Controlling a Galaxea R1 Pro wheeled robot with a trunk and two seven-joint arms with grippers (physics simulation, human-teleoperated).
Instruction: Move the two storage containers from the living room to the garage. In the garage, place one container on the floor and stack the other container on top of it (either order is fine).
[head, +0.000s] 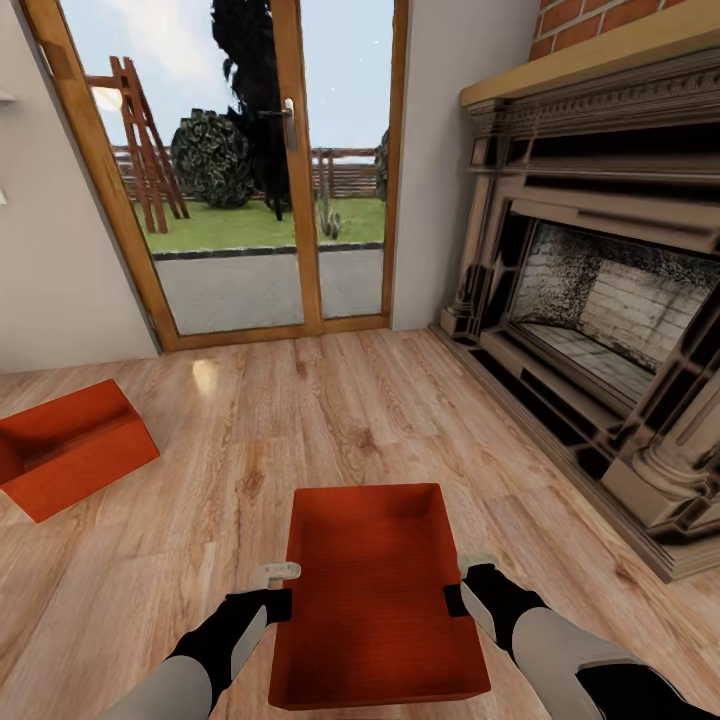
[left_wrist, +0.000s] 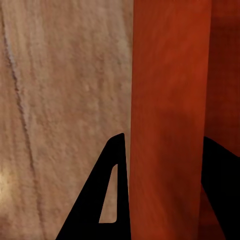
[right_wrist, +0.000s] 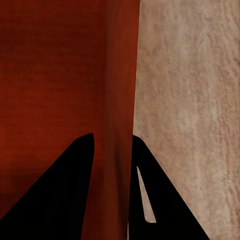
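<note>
Right now the nearer storage container (head: 375, 590) sits dead centre in front of the robot, above the wood-plank floor (head: 300, 420) of the living rm, long axis running straight away from the body. Left gripper (head: 283, 590) is on its left long wall, right gripper (head: 462, 585) on the right long wall, roughly opposite each other near mid-length. Wrist views agree: left fingers (left_wrist: 107, 200) straddle the left wall, one outside, one inside; right fingers (right_wrist: 70, 190) do likewise on the right wall (right_wrist: 120, 100). Both look narrowed onto the wall, so pinching it. Whether the bin is lifted or resting, can't tell.

Second storage container (head: 70, 445) lies well apart to the left, near the glass patio door (head: 270, 170), skewed and tilted. Fireplace (head: 600, 300) to the right.

Judgement: w/ both arms equally near and grip symmetric, next step is carrying it level to the garage.
</note>
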